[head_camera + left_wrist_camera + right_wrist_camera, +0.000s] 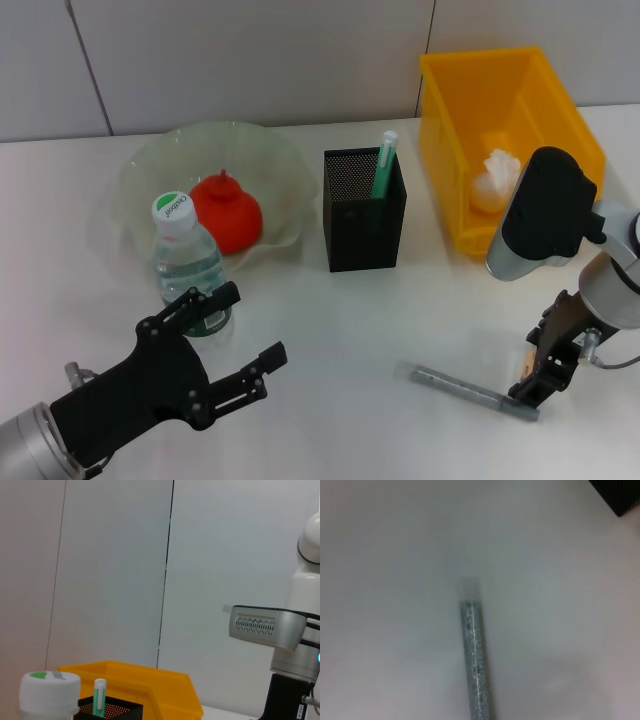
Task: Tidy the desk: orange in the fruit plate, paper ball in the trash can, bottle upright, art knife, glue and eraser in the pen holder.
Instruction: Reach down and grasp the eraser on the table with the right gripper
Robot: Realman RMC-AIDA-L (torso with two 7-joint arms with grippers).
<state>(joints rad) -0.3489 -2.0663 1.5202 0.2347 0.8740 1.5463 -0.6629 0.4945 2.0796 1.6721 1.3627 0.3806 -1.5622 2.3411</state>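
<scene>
Now the right gripper point(533, 385) sits low on the desk point(340, 330) over one end of the glittery art knife point(470, 392), its jaws unreadable; the left gripper point(245, 335), jaws spread and empty, waits beside the upright bottle point(187, 262).

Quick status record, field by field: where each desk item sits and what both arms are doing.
orange: in fruit plate, at
paper ball: in trash can, at
bottle: upright, beside the plate
pen holder, white-capped green item inside
art knife: flat on desk
left gripper: open, near bottle
right gripper: at knife's end, grip unclear
</scene>
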